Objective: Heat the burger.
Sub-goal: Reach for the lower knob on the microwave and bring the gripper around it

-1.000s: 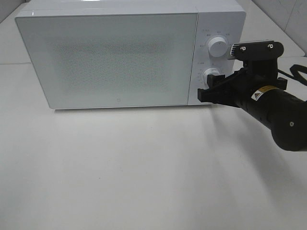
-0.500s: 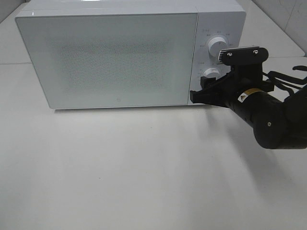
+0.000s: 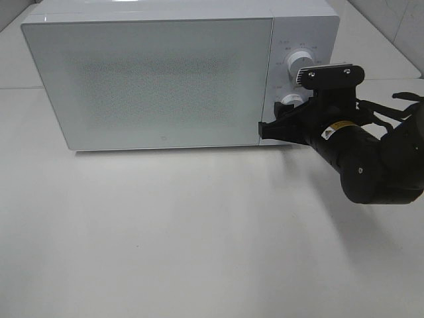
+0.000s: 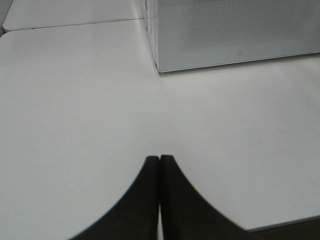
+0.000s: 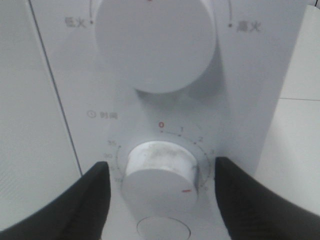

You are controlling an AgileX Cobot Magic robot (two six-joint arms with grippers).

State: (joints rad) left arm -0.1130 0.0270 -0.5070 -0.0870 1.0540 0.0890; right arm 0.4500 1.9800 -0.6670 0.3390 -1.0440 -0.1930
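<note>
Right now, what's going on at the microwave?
The right gripper is at the microwave's lower knob, jaws open with a finger on each side and a gap showing between each finger and the knob. The knob's red mark points away from the 0. The door is closed and the burger is not in view. The left gripper is shut, idle over the table near the microwave's other end.

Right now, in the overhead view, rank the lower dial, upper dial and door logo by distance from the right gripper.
1. Lower dial: sits between the open jaws of the right gripper, with a gap on each side.
2. Upper dial: directly above the lower one.
3. Door logo: far off to the left, low down.
</note>
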